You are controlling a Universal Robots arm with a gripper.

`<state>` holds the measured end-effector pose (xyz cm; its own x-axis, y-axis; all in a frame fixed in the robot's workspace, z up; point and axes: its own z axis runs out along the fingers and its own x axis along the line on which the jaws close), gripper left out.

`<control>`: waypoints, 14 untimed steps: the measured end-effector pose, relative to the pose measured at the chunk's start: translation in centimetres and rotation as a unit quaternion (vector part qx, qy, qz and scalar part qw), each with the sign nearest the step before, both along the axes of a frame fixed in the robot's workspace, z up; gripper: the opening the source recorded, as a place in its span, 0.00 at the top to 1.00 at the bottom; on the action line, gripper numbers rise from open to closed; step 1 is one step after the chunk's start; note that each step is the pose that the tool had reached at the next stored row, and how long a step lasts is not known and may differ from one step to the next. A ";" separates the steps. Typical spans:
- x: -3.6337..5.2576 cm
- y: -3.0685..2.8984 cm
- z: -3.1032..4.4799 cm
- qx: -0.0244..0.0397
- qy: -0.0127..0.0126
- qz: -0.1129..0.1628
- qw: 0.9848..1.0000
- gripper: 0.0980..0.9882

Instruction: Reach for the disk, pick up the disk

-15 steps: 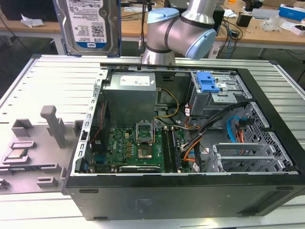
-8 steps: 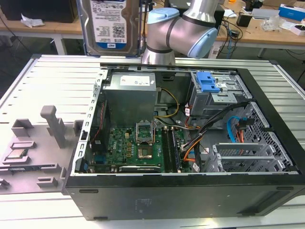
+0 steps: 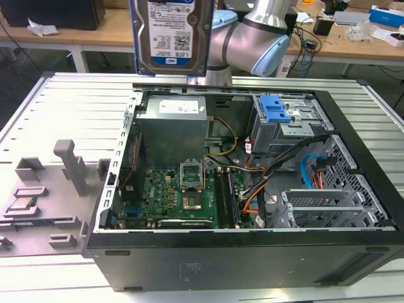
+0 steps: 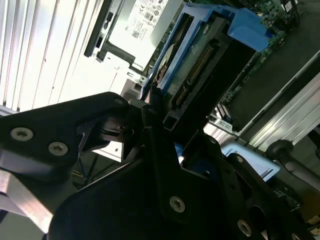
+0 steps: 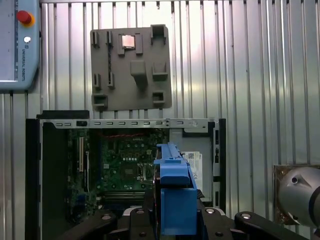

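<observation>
Hand (image 5: 173, 216) pinching disk (image 3: 170, 35), held high above open computer case (image 3: 252, 259).

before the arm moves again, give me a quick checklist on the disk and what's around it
1. Disk in the hand: ok. In both wrist views its blue bracket sits clamped between the hand's black parts.
2. Disk out of the computer case: ok. In the exterior view it hangs above the case's far edge.
3. Disk free of wiring: ok. Its connector is bare in the second wrist view, and the cables lie down inside the case.
4. Disk upright: ok. Its label faces the exterior view squarely.
5. Grip firm enough to carry: cannot tell.
</observation>
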<state>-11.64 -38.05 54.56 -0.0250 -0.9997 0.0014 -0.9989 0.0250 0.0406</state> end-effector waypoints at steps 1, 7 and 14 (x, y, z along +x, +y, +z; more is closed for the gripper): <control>0.36 0.00 0.00 0.000 0.000 0.000 1.000 0.70; 3.72 0.01 0.00 0.000 0.000 0.000 1.000 0.70; 6.48 0.02 0.00 0.000 0.000 0.000 1.000 0.70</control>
<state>-5.16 -38.03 54.56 -0.0249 -0.9997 0.0015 -0.9988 0.0249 0.0415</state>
